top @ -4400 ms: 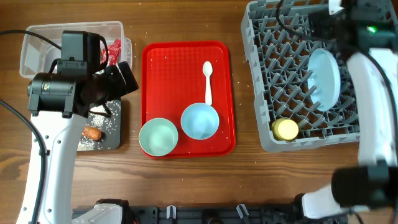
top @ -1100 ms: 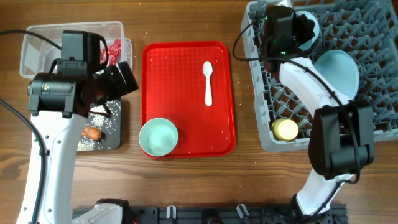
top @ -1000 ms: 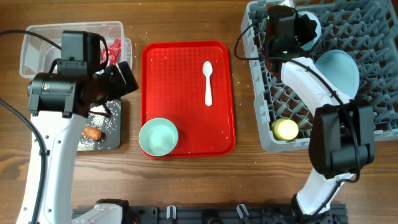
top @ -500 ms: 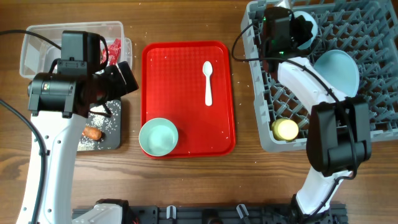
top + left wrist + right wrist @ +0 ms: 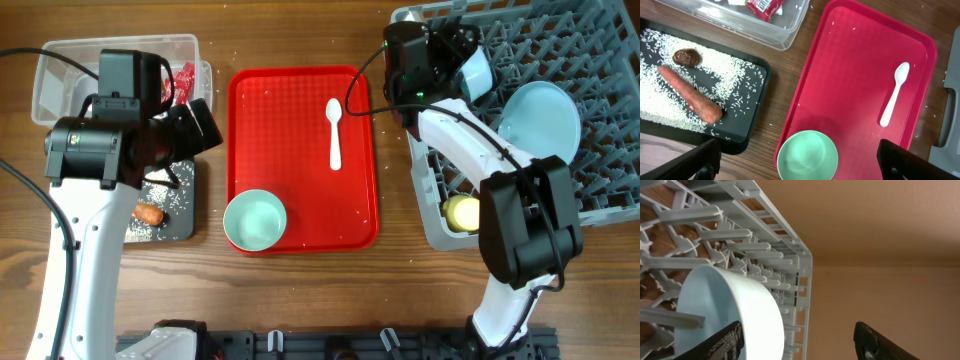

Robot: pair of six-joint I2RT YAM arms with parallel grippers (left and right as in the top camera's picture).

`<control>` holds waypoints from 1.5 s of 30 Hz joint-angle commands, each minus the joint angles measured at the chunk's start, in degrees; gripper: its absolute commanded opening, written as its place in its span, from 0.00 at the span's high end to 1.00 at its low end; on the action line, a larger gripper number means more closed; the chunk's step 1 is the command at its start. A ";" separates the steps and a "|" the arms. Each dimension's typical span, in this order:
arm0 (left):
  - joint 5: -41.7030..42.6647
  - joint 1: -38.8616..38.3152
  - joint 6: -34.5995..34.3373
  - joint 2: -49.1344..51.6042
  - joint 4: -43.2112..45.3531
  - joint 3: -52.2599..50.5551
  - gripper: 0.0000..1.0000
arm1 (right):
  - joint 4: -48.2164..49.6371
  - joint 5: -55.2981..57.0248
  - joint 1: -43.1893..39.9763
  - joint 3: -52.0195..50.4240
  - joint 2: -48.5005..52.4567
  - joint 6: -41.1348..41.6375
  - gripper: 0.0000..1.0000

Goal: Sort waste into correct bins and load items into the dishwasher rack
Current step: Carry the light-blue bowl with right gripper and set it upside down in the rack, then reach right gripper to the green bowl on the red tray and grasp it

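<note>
Changed: light-blue bowl (image 5: 473,72) sat on the red tray (image 5: 290,100) beside the pale-green bowl (image 5: 254,220) a few s ago; it's now in the rack (image 5: 600,60), far-left corner, on edge among the pegs; in the last half s it sank lower and shifted left

Rack: looks nudged, slightly turned on the surface (image 5: 300,290) vs a moment ago; can't tell why

Right tool (image 5: 802,341): mine; has moved left along the rack's far side; fingers spread wide, bowl's wall between them; bowl rim just beside one finger; whether it touches, can't tell

Left tool (image 5: 800,162): hasn't moved; hangs over the bins at scene left; wide open, empty

Loaded: plate (image 5: 540,122) leaning mid-rack; yellow cup (image 5: 461,211) at near-left corner; light-blue bowl

Unloaded: pale-green bowl at near-left of red tray; spoon (image 5: 334,132) lying toward the tray's far side, well apart from the bowl

Waste: carrot (image 5: 690,95), brown lump (image 5: 686,57), rice (image 5: 660,100) in black tray (image 5: 750,130); red wrapper (image 5: 765,6) in clear tub (image 5: 60,80); looks sorted, tissue not clearly seen

Meaning: 3 of 5 items racked, approx; next, I'd say, pull clear w/o tipping the bowl, then fetch the pale-green bowl or spoon; risk: bowl on edge may topple if I brush it
</note>
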 commanded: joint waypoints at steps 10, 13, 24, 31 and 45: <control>-0.55 0.20 -0.13 -0.20 0.20 0.57 0.00 | 32.85 6.51 5.14 0.24 -2.12 -19.12 0.05; -0.55 0.20 -0.13 -0.20 0.20 0.57 0.00 | 34.91 8.37 5.42 0.24 -2.23 -15.54 0.04; -0.55 0.20 -0.13 -0.20 0.20 0.57 0.00 | 12.31 -0.13 13.09 0.24 -2.67 16.44 0.00; -0.55 0.20 -0.13 -0.20 0.20 0.57 0.00 | -11.80 -27.17 18.67 0.24 -8.37 48.46 0.03; -0.55 0.20 -0.13 -0.20 0.20 0.57 0.00 | -27.36 -80.89 21.88 -12.55 -10.34 97.15 0.30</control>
